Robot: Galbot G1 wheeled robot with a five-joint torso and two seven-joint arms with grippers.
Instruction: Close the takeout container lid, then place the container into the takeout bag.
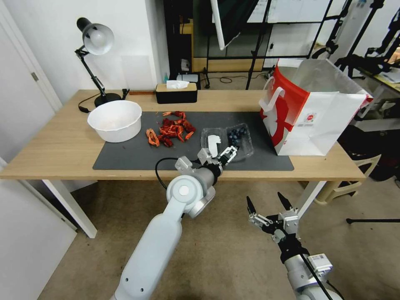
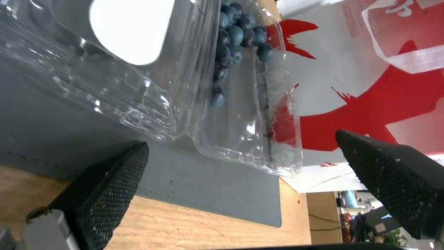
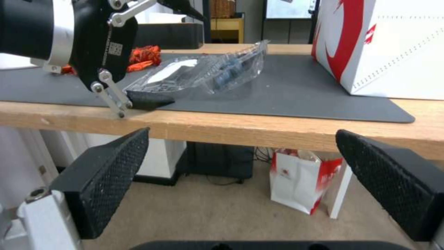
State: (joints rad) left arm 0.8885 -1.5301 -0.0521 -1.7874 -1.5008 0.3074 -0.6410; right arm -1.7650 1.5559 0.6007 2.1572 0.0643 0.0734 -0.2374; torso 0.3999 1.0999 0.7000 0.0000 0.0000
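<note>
The takeout container (image 1: 237, 139) lies open on the dark mat, blueberries (image 2: 231, 31) in its right half. Its lid (image 1: 213, 143), the clear half with a white label (image 2: 131, 27), lies flat to the left of them. My left gripper (image 1: 220, 155) is open at the container's near edge; in the right wrist view one of its fingers (image 3: 148, 100) rests low on the mat against the lid's near rim. The takeout bag (image 1: 308, 112) stands open, red and white, just right of the container. My right gripper (image 1: 265, 199) hangs open below the table's front edge.
A white bowl (image 1: 115, 120) sits at the mat's left end, with red crayfish (image 1: 171, 129) between it and the container. A black tissue box (image 1: 176, 92) and a desk lamp (image 1: 96, 39) stand at the back. A small bag (image 3: 300, 184) sits on the floor under the table.
</note>
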